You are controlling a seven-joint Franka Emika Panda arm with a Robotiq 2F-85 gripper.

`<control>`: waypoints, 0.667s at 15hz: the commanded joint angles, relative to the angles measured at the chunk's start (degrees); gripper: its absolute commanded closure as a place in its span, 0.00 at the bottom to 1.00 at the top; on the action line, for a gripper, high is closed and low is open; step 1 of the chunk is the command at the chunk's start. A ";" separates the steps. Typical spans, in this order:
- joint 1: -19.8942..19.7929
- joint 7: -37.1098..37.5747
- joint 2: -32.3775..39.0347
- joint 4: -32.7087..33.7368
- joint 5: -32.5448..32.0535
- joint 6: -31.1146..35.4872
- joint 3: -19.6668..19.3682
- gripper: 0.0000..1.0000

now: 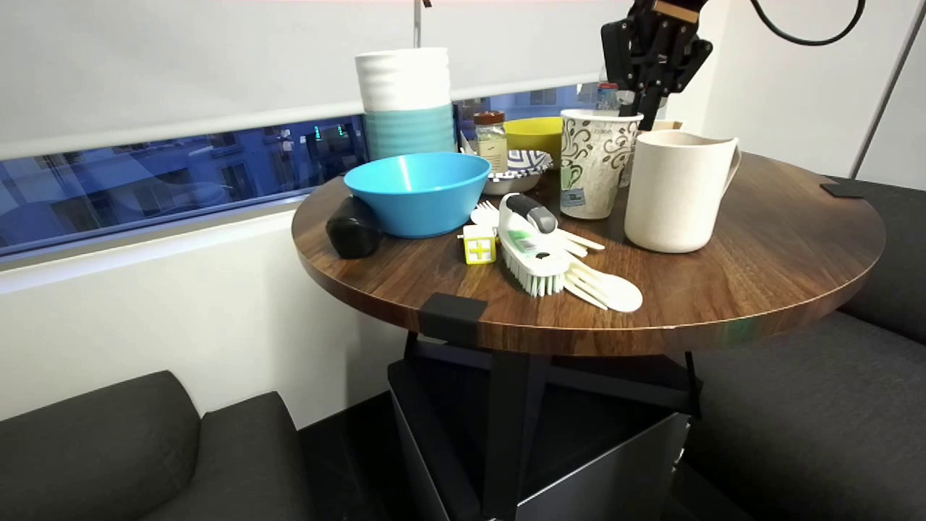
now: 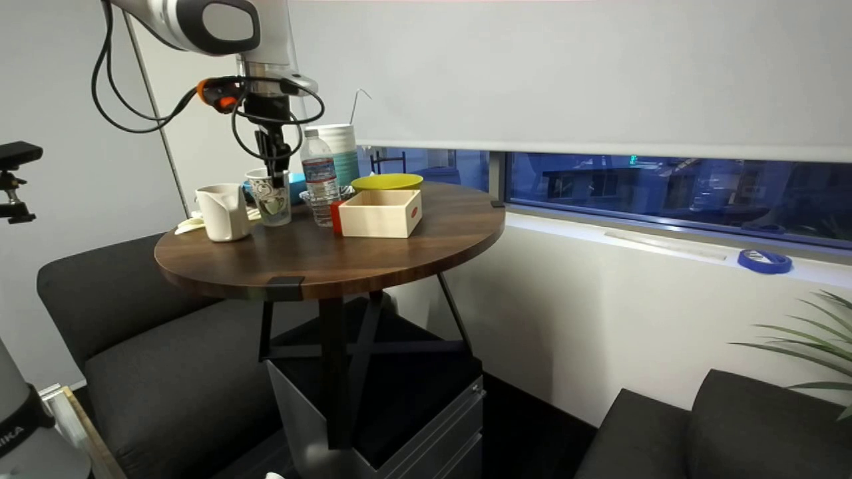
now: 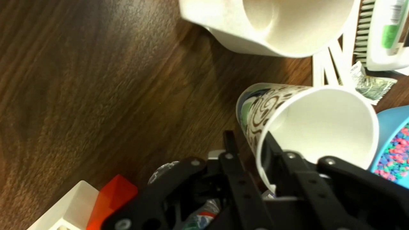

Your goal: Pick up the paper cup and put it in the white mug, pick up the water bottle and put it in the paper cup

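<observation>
The paper cup point(image 1: 592, 170), off-white with a dark swirly pattern, stands upright on the table in both exterior views point(image 2: 271, 205). The plain white mug point(image 1: 676, 199) stands close beside it point(image 2: 223, 214). In the wrist view, my gripper point(image 3: 248, 135) is at the paper cup point(image 3: 329, 121). One finger is inside the rim and one outside, with a gap between the outer finger and the cup wall. The white mug point(image 3: 220, 17) is at the top of that view. The clear water bottle point(image 2: 321, 183) stands upright beside the cup; the fingers partly hide it point(image 3: 198, 220).
A wooden box point(image 2: 376, 223) and a red block point(image 2: 335, 217) stand beside the bottle. A blue bowl point(image 1: 418, 189), a brush point(image 1: 532, 246), white cutlery point(image 1: 615, 291), a spice jar point(image 1: 491, 145), a yellow bowl point(image 1: 534, 132) and a tall white-and-blue stack point(image 1: 406, 101) are on the round table.
</observation>
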 commanded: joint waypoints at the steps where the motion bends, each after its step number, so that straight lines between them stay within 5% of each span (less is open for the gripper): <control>1: -0.31 0.74 -0.04 0.06 0.19 2.00 -0.03 0.99; 10: -0.10 -0.02 -4.50 0.59 1.94 4.03 -1.08 0.99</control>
